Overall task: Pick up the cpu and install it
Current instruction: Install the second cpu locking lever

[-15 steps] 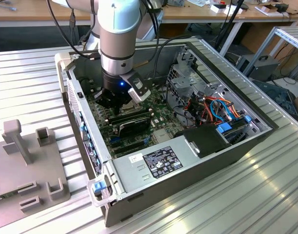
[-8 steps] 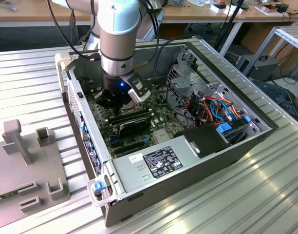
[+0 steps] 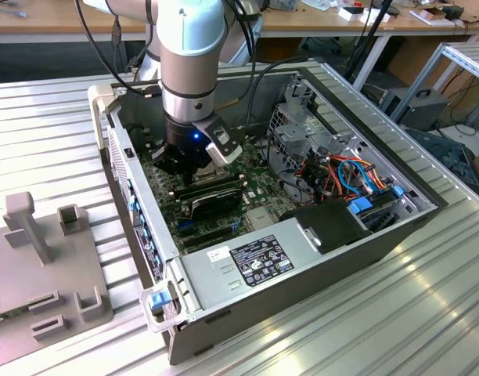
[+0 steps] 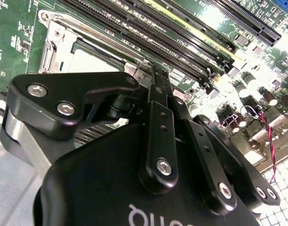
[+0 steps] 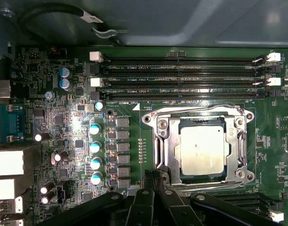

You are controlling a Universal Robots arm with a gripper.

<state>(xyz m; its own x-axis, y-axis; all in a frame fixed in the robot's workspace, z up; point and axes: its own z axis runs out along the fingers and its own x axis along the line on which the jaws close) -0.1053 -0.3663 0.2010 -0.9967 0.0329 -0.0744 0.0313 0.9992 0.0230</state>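
now my gripper point(image 5: 155, 181) hangs low inside the computer case point(image 3: 380, 235), jaws pressed together on nothing. just past its tips, the first wrist view shows the cpu point(image 5: 202, 149) seated in the socket point(image 5: 165, 141); the second wrist view hides most of it.

The cpu point(image 5: 202, 149) lies in the socket point(image 5: 164, 141), beside the memory slots point(image 5: 181, 77), inside the case point(image 3: 365, 243)
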